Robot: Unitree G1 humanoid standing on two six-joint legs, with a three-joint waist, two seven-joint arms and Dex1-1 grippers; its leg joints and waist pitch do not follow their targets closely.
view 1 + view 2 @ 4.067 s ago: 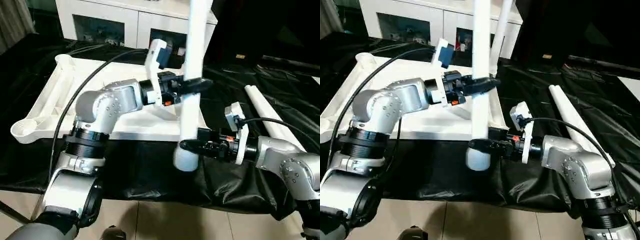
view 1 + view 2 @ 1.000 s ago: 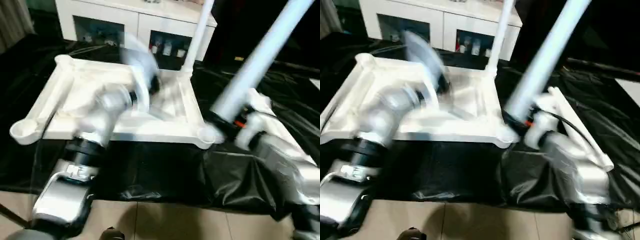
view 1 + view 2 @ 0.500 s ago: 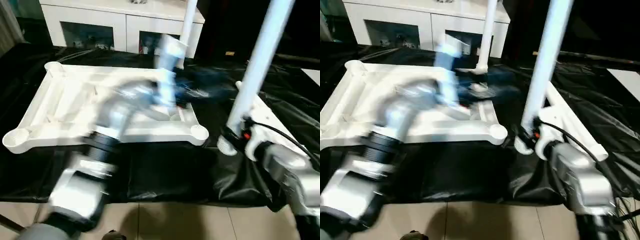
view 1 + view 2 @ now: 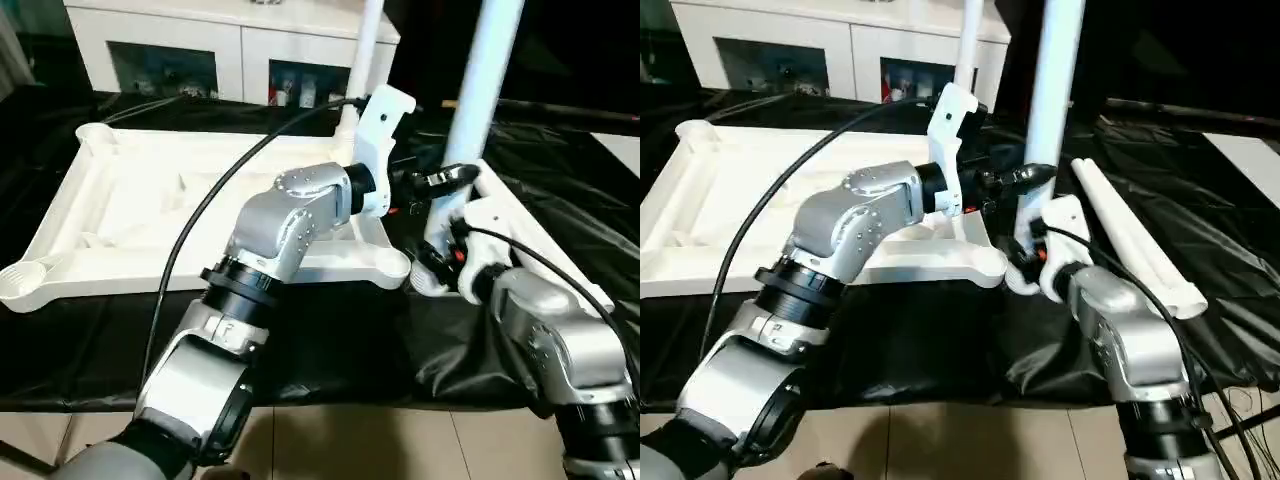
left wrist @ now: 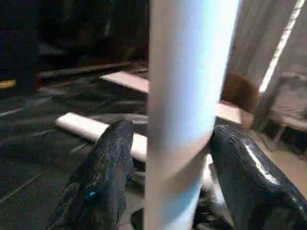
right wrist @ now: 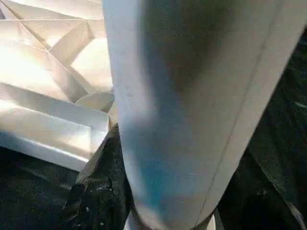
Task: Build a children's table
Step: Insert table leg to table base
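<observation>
table top (image 4: 150,215) lay upside down on the black sheet (image 4: 330,340) across the left and middle of the head view, ribbed side up. nearest the camera, at lower right, the right gripper (image 4: 438,262) pinched the bottom end of an upright leg (image 4: 480,90), just beside the open near-right corner socket (image 4: 392,266). a little farther in, at centre frame, the left gripper (image 4: 447,178) had its black fingers (image 5: 103,177) spread to either side of the same leg, higher up; i could not tell whether they touched it. behind, one leg (image 4: 362,55) already stood in the far-right socket, a spare leg (image 4: 1135,240) lay on the sheet at right, and a white cabinet (image 4: 200,50) closed the top of the frame.

to do this step well, the leg's foot probably needed to be centred over the near socket and kept plumb with the upper hand steadying, then pushed straight down; a tilted entry would likely jam or skid the top.

no brand, label or writing could be read anywhere.
</observation>
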